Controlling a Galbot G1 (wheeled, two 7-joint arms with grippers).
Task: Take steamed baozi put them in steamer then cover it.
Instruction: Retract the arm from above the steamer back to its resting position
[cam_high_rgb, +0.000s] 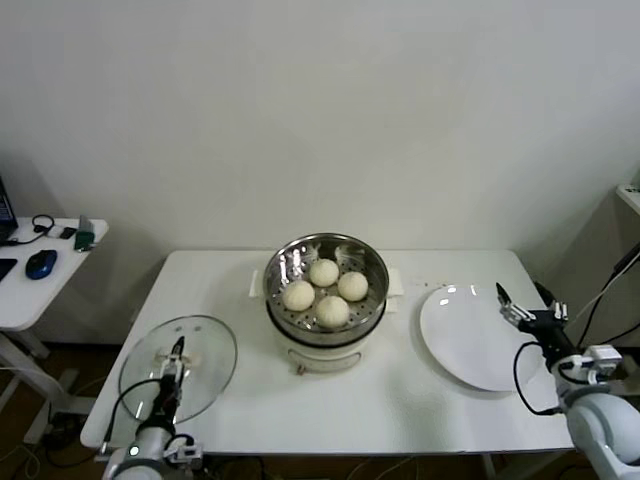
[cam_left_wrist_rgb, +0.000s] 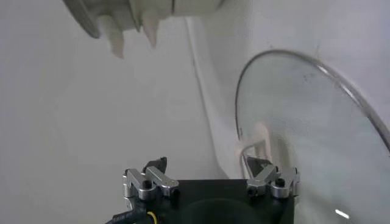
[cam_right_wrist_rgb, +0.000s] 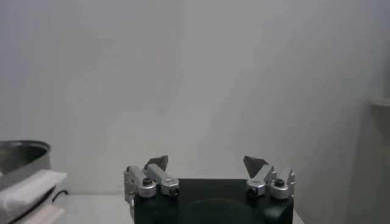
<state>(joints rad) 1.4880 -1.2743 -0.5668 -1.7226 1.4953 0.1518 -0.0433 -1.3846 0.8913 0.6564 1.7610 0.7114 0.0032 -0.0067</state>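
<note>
1. Baozi (cam_high_rgb: 325, 290): four, all seated in steamer (cam_high_rgb: 325, 262) at table centre; one each toward 12, 3, 6 and 9 o'clock of the basket floor. Loading judged complete.
2. Plate (cam_high_rgb: 470, 335): bare, at 3 o'clock of steamer, well apart.
3. Lid (cam_high_rgb: 180, 367): clear glass, flat on table at 8 o'clock of steamer, near the front-left corner; handle (cam_left_wrist_rgb: 256, 146) pale, at its middle.
4. Step in hand, judged: covering. Steamer not yet covered.
5. Left gripper (cam_high_rgb: 175, 365): over lid, jaws spread wide, nothing held; in wrist view, handle just beside one finger, not centred between the two.
6. Right gripper (cam_high_rgb: 528, 308): at table's right edge, beside plate at its 3 o'clock, jaws wide, empty, still moving.
7. To do well: centre left jaws on handle before closing; grip handle only, never the glass rim.
8. Lift straight up, keeping lid level, high enough to clear steamer rim.
9. Carry toward 2 o'clock; align lid centre over basket centre; lower evenly so rim seats all round.
10. Risk, judged: off-centre grip tilting lid; edge catching rim or pressing a bun.
</note>
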